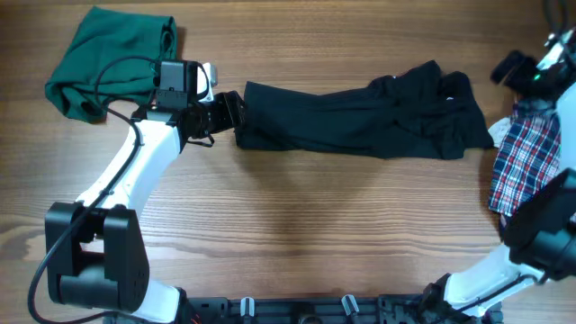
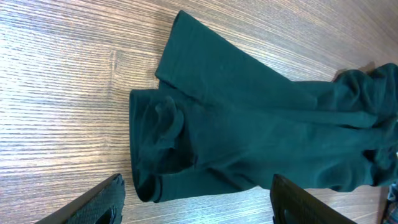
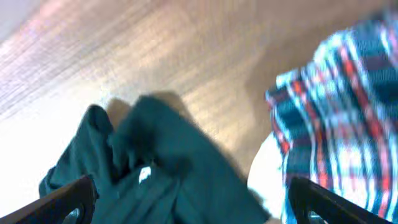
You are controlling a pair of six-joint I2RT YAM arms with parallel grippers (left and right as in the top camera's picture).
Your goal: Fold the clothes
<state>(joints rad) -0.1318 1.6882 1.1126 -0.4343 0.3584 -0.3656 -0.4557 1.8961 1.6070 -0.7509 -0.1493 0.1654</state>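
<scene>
"Where's the black top (image 1: pixel 360 121)?"
"Stretched lengthwise across the surface (image 1: pixel 315 225), nearer the far edge. The left pincer (image 1: pixel 227 112) sits at its left end, fingers spread, gripping nothing."
"And the right pincer (image 1: pixel 506 68)?"
"Released too, near the far right corner, by the plaid garment (image 1: pixel 526 153). The green garment (image 1: pixel 108 58) is bunched in the far left corner."

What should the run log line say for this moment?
left gripper: open, at left end of black top | right gripper: open, near plaid garment | top: rumpled strip mid-table | green garment: bunched
</scene>
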